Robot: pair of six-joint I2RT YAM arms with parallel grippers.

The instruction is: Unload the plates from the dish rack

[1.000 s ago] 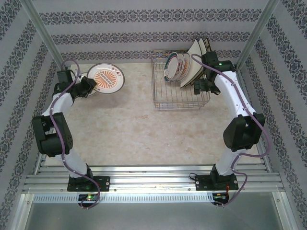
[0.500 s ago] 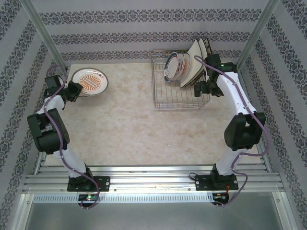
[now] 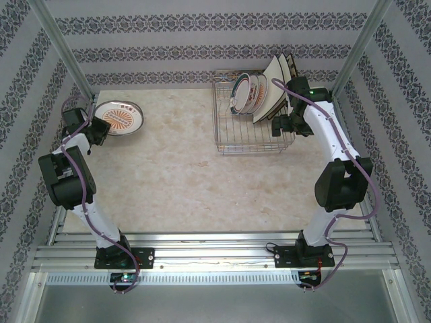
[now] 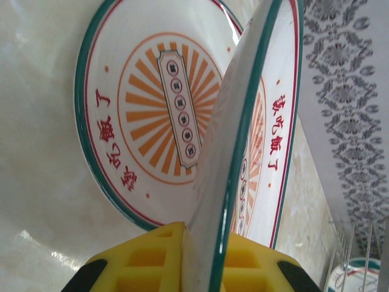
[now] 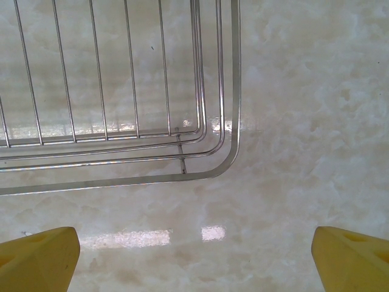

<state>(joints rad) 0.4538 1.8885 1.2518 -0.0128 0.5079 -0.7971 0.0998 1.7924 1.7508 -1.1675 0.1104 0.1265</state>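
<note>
We are pinching tilted plate point(image 4: 222, 182) in left gripper point(image 4: 203, 264) over flat plate point(image 4: 152, 115), upper left; dropping it risks chipping; right gripper point(image 5: 194, 258) hanging spread beside dish rack point(image 5: 236, 73).

Green-rimmed plate point(image 4: 231, 121), orange sunburst, silver dish rack point(image 3: 256, 138)

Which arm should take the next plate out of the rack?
Right. The right gripper is open, empty and beside the rack, where plates stand. The left gripper is across the table, shut on a plate.
</note>
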